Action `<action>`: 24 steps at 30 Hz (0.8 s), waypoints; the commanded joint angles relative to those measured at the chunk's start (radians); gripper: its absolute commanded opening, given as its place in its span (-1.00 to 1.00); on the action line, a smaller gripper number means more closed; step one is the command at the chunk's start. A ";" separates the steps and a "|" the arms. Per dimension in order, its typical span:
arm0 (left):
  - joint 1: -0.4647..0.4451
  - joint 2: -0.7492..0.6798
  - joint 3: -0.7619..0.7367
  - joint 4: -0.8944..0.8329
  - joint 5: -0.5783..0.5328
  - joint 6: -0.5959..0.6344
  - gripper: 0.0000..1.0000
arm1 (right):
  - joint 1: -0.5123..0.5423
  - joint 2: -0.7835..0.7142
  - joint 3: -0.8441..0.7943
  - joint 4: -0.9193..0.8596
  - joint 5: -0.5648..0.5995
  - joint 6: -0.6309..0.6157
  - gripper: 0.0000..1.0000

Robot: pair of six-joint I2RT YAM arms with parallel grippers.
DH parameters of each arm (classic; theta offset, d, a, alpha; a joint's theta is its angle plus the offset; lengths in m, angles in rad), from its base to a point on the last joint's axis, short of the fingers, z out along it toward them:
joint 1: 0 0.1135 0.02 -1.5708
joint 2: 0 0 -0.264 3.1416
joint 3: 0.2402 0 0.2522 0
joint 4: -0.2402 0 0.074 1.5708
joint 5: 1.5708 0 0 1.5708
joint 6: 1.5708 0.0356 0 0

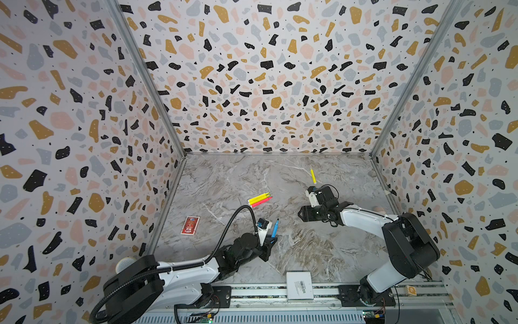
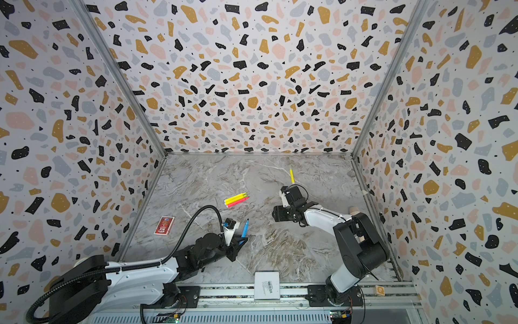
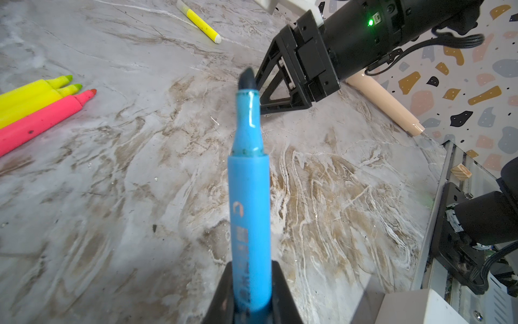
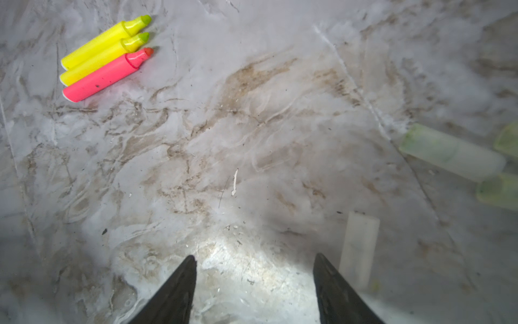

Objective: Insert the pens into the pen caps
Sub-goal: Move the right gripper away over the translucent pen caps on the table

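— Where is the blue pen (image 3: 248, 196) to be found?

— It is clamped by its rear end between the closed jaws of the left gripper (image 1: 271, 240). Its dark tip is uncapped and pointed away from the arm, and it is held clear of the marble tabletop (image 1: 308, 252).

— How is the right gripper (image 4: 255, 255) seen?

— Its jaws are spread apart, and nothing is held between them. It is held above the tabletop and turned toward the left gripper. It is seen beyond the blue pen's tip, near it but apart.

— Where are the other pens laid?

— Two yellow pens (image 1: 259, 197) and a pink pen (image 1: 261, 202) are laid side by side, touching and uncapped, farther back behind the left gripper. A third yellow pen (image 1: 313, 176) is laid alone behind the right gripper.

— Are caps to be seen?

— In the right wrist view, blurred translucent greenish caps (image 4: 448, 153) are made out on the tabletop to one side of the right gripper. A paler piece (image 4: 360, 246) is seen just beside one finger, but it is too blurred to be named.
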 commanded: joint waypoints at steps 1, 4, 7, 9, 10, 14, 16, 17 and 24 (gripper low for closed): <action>0.004 -0.012 0.005 0.024 0.009 -0.003 -1.00 | 0.004 -0.055 0.063 -0.052 0.058 0.008 0.33; 0.004 -0.029 0.002 0.016 0.005 -0.003 -1.00 | 0.003 -0.060 0.089 -0.086 0.111 -0.003 0.30; 0.004 -0.032 -0.004 0.016 0.001 -0.003 -1.00 | -0.003 -0.041 0.111 -0.117 0.147 -0.022 0.26; 0.003 -0.030 -0.003 0.014 0.004 -0.002 -1.00 | -0.010 -0.021 0.120 -0.133 0.167 -0.033 0.21; 0.004 -0.030 -0.003 0.013 0.004 -0.002 -1.00 | -0.013 -0.013 0.124 -0.138 0.176 -0.037 0.19; 0.004 -0.034 -0.006 0.011 0.006 -0.001 -1.00 | -0.026 0.025 0.143 -0.157 0.206 -0.050 0.09; 0.004 -0.035 -0.006 0.011 0.004 0.000 -1.00 | -0.031 0.046 0.155 -0.162 0.215 -0.058 0.04; 0.004 -0.035 -0.006 0.011 0.004 0.000 -1.00 | -0.032 0.058 0.161 -0.169 0.223 -0.060 0.02; 0.004 -0.020 -0.007 0.024 0.004 0.000 -1.00 | -0.032 0.104 0.168 -0.169 0.251 -0.068 -0.09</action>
